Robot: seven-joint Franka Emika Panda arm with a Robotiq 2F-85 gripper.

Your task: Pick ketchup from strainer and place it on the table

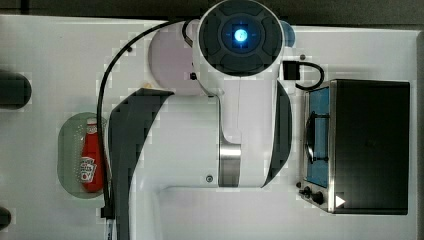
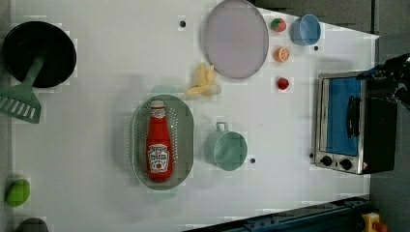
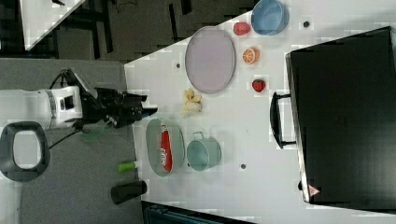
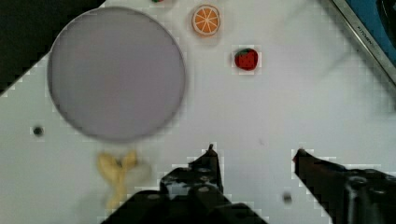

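The ketchup lies flat inside the strainer, cap toward the left view's top. The strainer sits on the table. Just beside it, on the left view's right, stands a green mug. A peeled banana lies near the strainer, next to a big grey plate. The claw hangs above the table with its two fingers spread apart, holding nothing. A strawberry and an orange slice lie near the plate.
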